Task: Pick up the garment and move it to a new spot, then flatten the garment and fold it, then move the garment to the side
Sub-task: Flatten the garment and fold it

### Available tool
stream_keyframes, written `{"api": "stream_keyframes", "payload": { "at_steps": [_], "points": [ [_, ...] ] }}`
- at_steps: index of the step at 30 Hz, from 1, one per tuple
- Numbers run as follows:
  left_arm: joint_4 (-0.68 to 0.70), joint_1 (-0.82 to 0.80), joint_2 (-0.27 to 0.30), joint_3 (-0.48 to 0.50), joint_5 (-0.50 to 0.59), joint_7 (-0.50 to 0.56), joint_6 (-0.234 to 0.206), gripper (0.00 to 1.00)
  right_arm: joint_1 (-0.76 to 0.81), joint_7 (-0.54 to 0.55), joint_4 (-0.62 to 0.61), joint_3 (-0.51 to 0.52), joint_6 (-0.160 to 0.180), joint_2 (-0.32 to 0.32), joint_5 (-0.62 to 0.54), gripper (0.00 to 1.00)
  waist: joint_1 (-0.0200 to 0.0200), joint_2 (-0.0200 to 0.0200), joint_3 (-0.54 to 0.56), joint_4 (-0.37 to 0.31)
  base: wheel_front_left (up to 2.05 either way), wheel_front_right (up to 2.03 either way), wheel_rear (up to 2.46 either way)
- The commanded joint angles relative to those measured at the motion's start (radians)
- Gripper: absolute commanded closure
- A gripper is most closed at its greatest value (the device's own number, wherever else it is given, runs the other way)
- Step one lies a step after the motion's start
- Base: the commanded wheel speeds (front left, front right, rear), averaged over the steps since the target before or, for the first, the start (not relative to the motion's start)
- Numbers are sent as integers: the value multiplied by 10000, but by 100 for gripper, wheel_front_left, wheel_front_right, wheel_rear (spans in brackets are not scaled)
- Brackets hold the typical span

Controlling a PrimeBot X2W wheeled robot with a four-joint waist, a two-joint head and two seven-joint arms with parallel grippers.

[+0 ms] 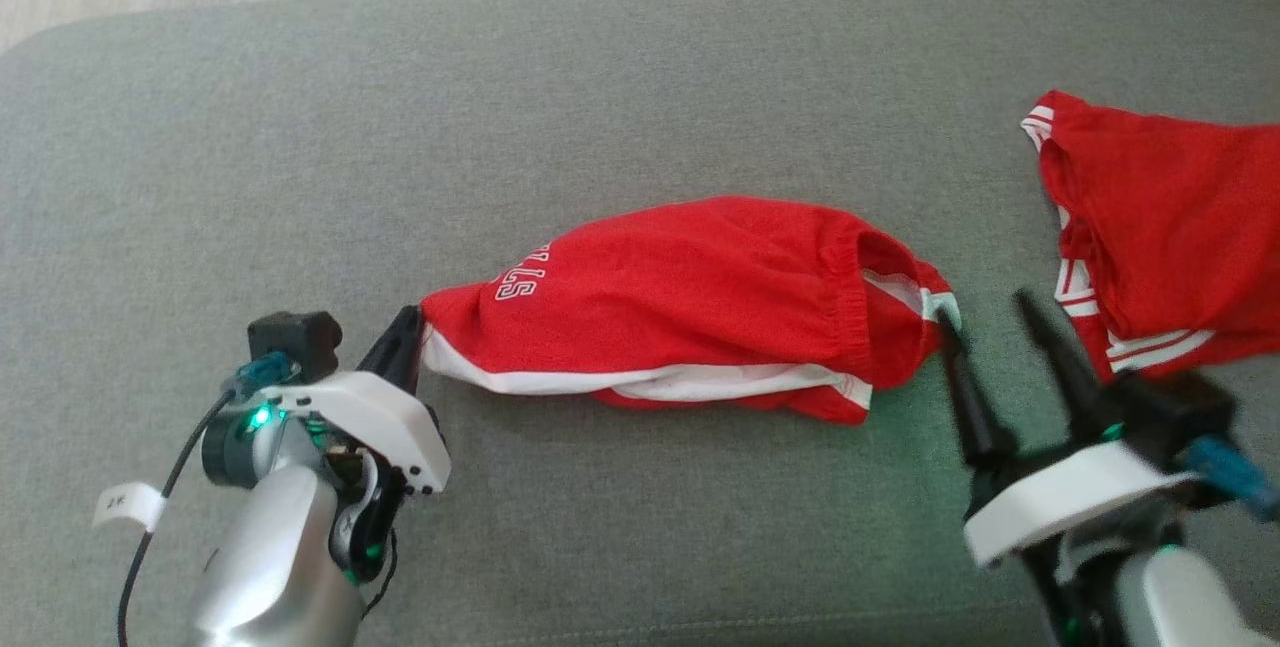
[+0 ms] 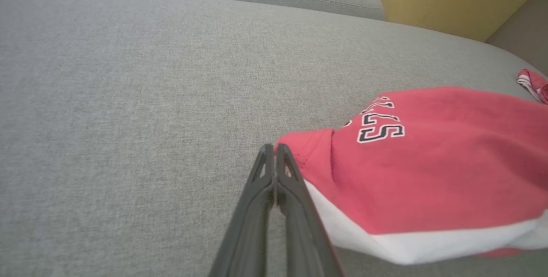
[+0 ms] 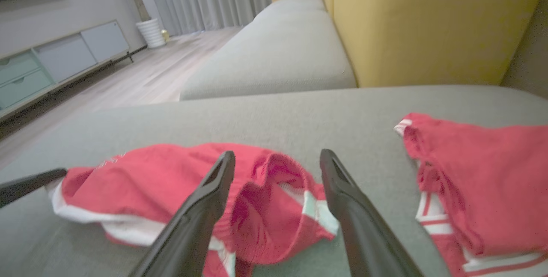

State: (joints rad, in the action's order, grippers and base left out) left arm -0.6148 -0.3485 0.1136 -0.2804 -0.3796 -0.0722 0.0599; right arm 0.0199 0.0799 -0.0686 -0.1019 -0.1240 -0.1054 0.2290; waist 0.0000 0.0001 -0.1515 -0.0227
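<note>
The red shorts (image 1: 680,297) lie crumpled lengthwise across the middle of a grey sofa cushion (image 1: 500,107). They have white trim along the near edge and white lettering towards their left end. The gathered elastic waistband gapes open at their right end.

The left claw (image 1: 408,322) sits at the shorts' left corner, its two dark fingers pressed together. In the left wrist view the claw (image 2: 274,148) has its tips right against the red corner of the shorts (image 2: 428,174). A bit of cloth is caught between the fingers.

The right claw (image 1: 985,312) is at the waistband end with its fingers spread wide and nothing in them. Its left finger is just beside the white-striped edge of the waistband. In the right wrist view the claw (image 3: 277,157) frames the open waistband of the shorts (image 3: 150,178).

A second red garment (image 1: 1170,227) with white stripes lies apart to the right on the same cushion. A yellow backrest (image 3: 428,24) rises behind it.
</note>
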Motion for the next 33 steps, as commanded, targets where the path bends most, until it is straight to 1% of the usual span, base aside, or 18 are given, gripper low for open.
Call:
{"api": "stream_keyframes", "payload": {
  "at_steps": [1, 7, 15, 16, 17, 18, 19, 24, 29, 30, 31, 33],
  "points": [
    [426, -167, 255, 260, 43, -47, -75, 100, 72, 125, -183, -392, -67, -189, 118, 0, 0, -1, 0, 45, 0, 0, 0],
    [936, -5, 281, 180, 0, 78, -137, 100, 190, 490, 677, -1057, -67, -381, 486, 0, 0, -1, 2, 165, 0, 0, 0],
    [1448, 32, 320, 91, -48, 143, -177, 100, -799, 384, 2181, -1827, -67, -557, 841, 0, 0, -1, -111, 337, 0, 0, 0],
    [1514, 44, 322, 83, -62, 129, -171, 100, -906, 388, 2355, -1930, -67, -582, 897, 40, 0, -1, -116, 359, 0, 0, 0],
    [1579, 58, 332, 67, -60, 111, -167, 100, -1004, 364, 2494, -2018, -67, -609, 952, 59, 0, -1, -120, 376, 0, 0, 0],
    [1654, 66, 364, 27, -12, 62, -163, 100, -1091, 315, 2598, -2065, -67, -617, 1018, 90, 0, -1, -125, 392, 0, 0, 0],
    [1734, 78, 394, -1, 21, -10, -150, 100, -1165, 259, 2665, -2100, -67, -621, 1095, 100, 0, -1, -128, 403, 0, 0, 0],
    [2293, 163, 444, -13, 86, -378, -221, 100, -1349, -232, 2458, -2139, -67, -789, 1302, 100, 0, -1, -94, 423, 0, 0, 0],
    [3267, 155, 511, 29, 121, -722, -286, 100, -1470, -791, 1437, -1951, -67, -960, 1308, 100, 0, -1, -7, 368, 0, 0, 0],
    [3527, 132, 529, 38, 142, -776, -310, 100, -1514, -849, 1184, -1906, -67, -986, 1288, 100, 0, -1, 15, 347, 0, 0, 0],
    [3527, 132, 529, 38, 142, -776, -310, 100, -1514, -849, 1184, -1906, -67, -986, 1288, 100, 0, -1, 15, 347, 0, 0, 0],
    [4066, 64, 540, 91, 139, -879, -362, 100, -1659, -972, 650, -1800, -67, -1055, 1206, 100, 0, -1, 84, 305, 0, 0, 0]
  ]
}}
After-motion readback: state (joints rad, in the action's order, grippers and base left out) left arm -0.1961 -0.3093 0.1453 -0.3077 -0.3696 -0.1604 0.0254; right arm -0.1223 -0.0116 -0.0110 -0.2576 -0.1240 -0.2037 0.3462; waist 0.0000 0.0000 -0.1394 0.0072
